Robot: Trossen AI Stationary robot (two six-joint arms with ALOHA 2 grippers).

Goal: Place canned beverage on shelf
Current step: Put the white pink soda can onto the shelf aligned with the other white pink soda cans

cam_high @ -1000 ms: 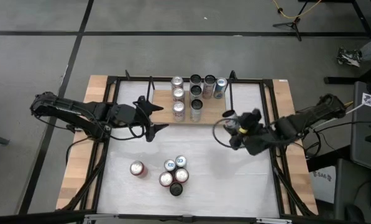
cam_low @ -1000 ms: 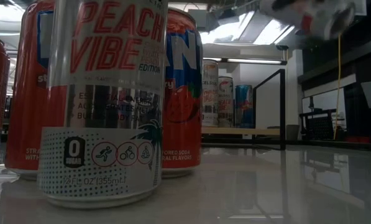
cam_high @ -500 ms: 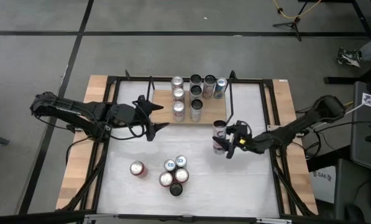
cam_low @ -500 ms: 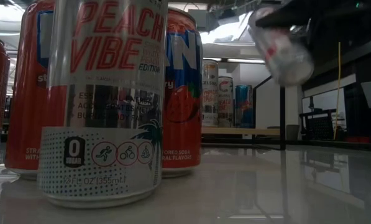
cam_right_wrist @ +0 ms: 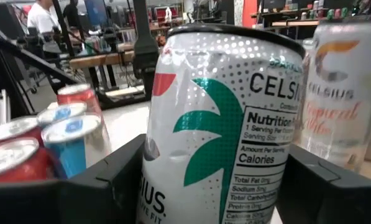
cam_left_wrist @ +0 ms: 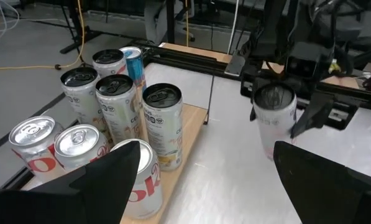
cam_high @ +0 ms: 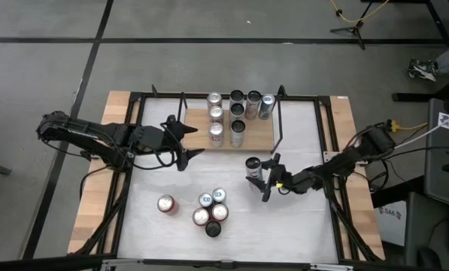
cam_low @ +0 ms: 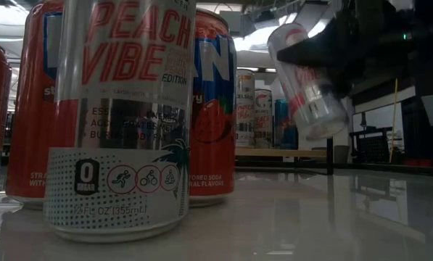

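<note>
Celsius can: clamped between the fingers of the right gripper and carried above the white tabletop, in front of the shelf and apart from it. The low view shows the can tilted, clear of the surface. The right wrist view shows a dark finger on each side of the can body.

Shelf: a light-wood board with black rod uprights, already loaded with cans across its middle and in its back right corner. Bare board shows at the front right.

Left gripper: fingers spread, holding nothing, waiting just left of the shelf's front corner.

Loose cans and a single red can stand near the front of the table, well apart from the carried can.

Probable hazards from this position:
- Tilt: if the can is released before it is brought upright, it is likely to tip and roll off the board.
- Collision: an approach toward the stocked side could knock the standing cans over; the right upright also lies close to the likely path.
- Edge: setting the base half over the board's front lip would leave the can unstable.
- Grip: a smooth cylinder held at an angle may slip during reorientation.
</note>
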